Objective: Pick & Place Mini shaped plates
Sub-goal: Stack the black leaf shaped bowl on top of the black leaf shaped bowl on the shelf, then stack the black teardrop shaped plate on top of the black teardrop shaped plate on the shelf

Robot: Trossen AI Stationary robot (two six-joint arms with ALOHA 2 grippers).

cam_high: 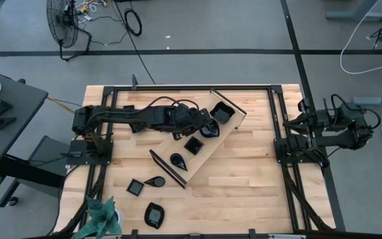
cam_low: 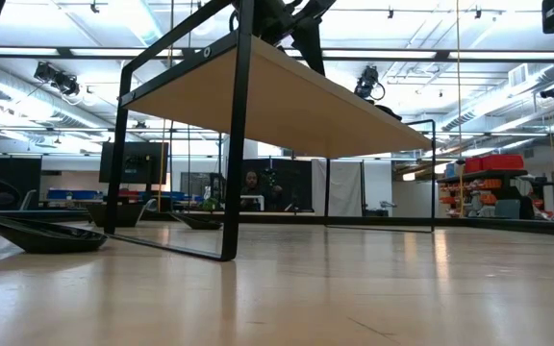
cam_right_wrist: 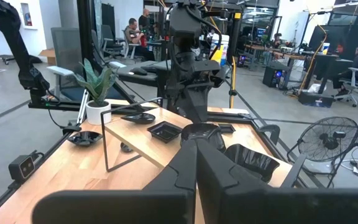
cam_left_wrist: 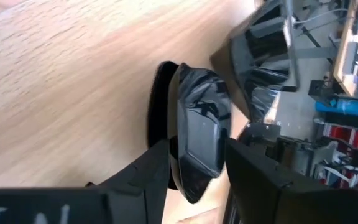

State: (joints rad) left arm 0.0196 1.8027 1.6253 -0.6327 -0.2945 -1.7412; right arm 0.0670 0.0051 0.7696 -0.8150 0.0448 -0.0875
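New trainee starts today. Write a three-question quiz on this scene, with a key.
1. True or false: the right gripper holds a plate.
2. How many plates lie on the bare table, off the tray?
3. Where is the left gripper? A: over the tray, letting go of a plate. B: at the plant, open. C: parked at the table's right edge.

Key: 1 false, it is shut and empty. 2 four. 3 A.
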